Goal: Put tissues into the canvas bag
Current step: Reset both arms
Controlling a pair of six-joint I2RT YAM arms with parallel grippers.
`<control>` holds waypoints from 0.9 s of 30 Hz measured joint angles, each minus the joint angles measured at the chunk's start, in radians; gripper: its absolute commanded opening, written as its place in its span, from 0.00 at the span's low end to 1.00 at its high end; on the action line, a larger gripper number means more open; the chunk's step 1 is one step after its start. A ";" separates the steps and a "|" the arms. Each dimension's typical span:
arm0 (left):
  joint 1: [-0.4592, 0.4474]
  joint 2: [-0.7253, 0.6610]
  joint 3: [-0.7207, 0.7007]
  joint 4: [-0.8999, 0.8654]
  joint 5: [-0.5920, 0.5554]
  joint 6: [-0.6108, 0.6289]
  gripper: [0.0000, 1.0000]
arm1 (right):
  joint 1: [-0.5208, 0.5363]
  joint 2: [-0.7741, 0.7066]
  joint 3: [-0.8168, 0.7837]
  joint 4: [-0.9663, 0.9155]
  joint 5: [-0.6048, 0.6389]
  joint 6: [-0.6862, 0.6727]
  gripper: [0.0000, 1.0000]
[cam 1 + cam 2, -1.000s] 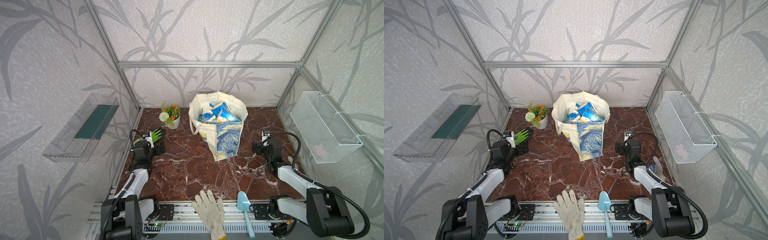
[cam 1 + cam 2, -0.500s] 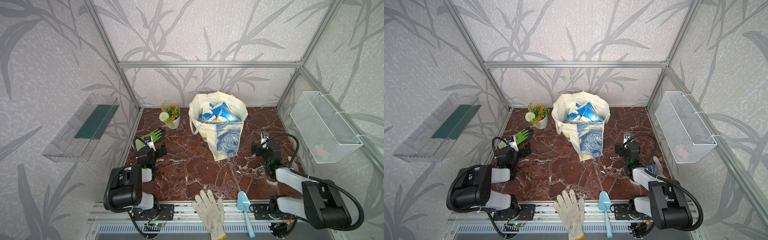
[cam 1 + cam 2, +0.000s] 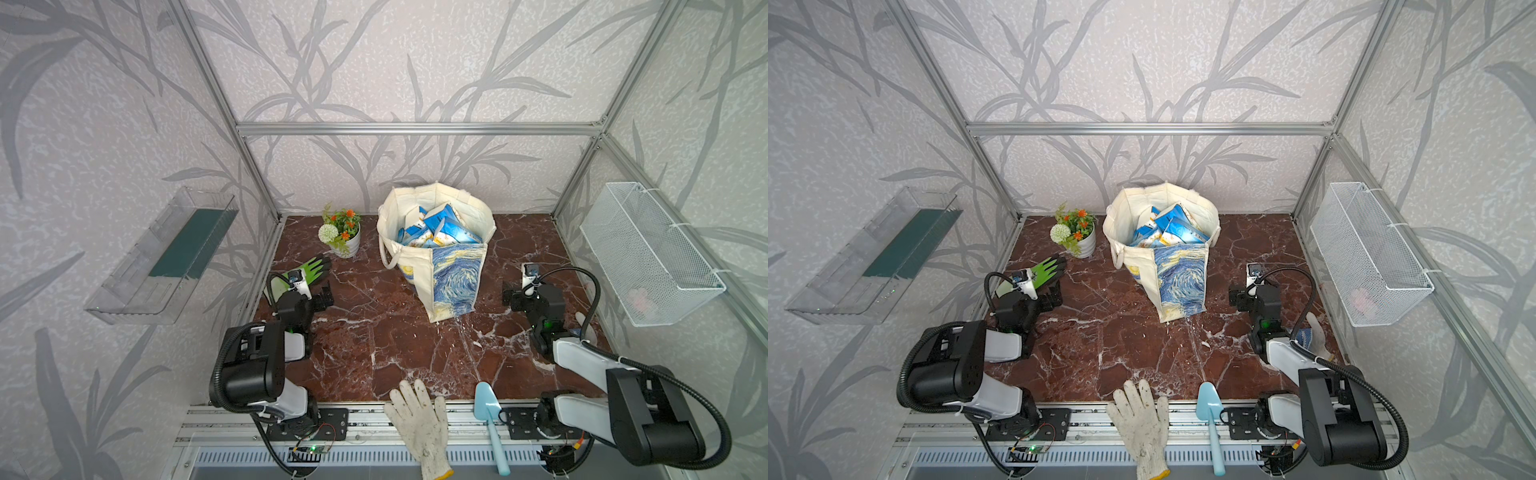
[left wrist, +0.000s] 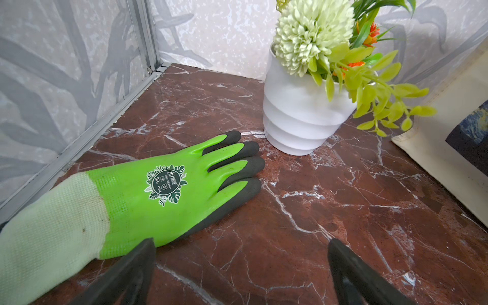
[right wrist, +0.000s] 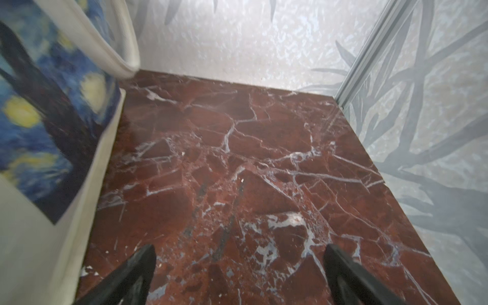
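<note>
A round, leaf-wreathed badge, printed in dark green and white on the back of the green glove at the lower left of the left wrist view, carries the size mark "9 L". The smaller lines beside it are too fine to read. Print on the tissues, upper centre in a top view, is not legible.
</note>
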 measured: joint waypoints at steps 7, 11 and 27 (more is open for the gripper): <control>0.000 0.000 0.001 0.000 0.000 0.000 0.99 | 0.000 0.210 -0.003 0.185 -0.061 0.027 0.99; -0.001 0.000 0.003 -0.004 -0.002 0.000 0.99 | 0.000 0.356 0.002 0.244 -0.087 0.029 0.99; -0.044 0.000 0.088 -0.135 -0.083 0.016 0.99 | 0.008 0.334 0.112 0.117 -0.113 0.025 0.99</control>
